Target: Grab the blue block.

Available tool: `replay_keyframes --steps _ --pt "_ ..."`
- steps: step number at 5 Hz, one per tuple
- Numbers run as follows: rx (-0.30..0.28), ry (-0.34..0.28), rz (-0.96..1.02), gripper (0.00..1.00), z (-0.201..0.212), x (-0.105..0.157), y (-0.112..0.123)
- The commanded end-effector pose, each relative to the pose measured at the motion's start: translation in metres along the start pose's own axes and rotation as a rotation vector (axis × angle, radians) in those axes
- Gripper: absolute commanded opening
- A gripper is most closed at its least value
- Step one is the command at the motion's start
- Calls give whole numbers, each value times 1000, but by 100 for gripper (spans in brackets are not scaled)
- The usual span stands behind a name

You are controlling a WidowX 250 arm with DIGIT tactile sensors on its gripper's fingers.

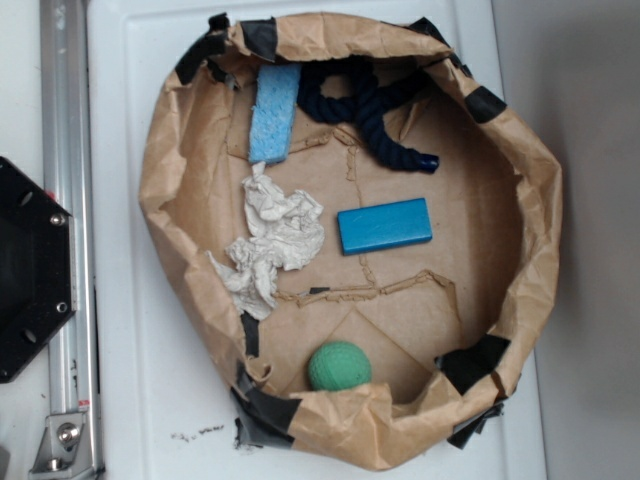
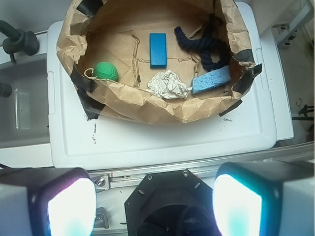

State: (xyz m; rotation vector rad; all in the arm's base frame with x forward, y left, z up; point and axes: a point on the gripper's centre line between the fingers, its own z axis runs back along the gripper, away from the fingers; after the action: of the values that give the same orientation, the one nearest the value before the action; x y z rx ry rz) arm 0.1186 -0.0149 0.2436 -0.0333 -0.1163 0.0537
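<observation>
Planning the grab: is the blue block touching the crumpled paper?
Apart. The exterior view shows bare brown liner between the blue block and the crumpled paper.

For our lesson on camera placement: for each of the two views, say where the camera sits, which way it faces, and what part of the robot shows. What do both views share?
Exterior: overhead, facing straight down into the paper bag; only the black base plate shows.
Wrist: on the arm, high, looking down past the base; the open gripper shows.
Shared: blue block, green ball, sponge, rope, crumpled paper.
</observation>
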Motion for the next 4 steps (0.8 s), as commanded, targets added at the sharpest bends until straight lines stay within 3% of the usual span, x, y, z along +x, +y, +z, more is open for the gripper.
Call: replay_keyframes --steps 1,2,3,4 --pt "0 0 0 100 0 0 0" --pt "64 51 27 100 -48 45 13" --pt "160 -24 148 100 -77 93 20" --pt "157 -81 114 100 -108 141 19"
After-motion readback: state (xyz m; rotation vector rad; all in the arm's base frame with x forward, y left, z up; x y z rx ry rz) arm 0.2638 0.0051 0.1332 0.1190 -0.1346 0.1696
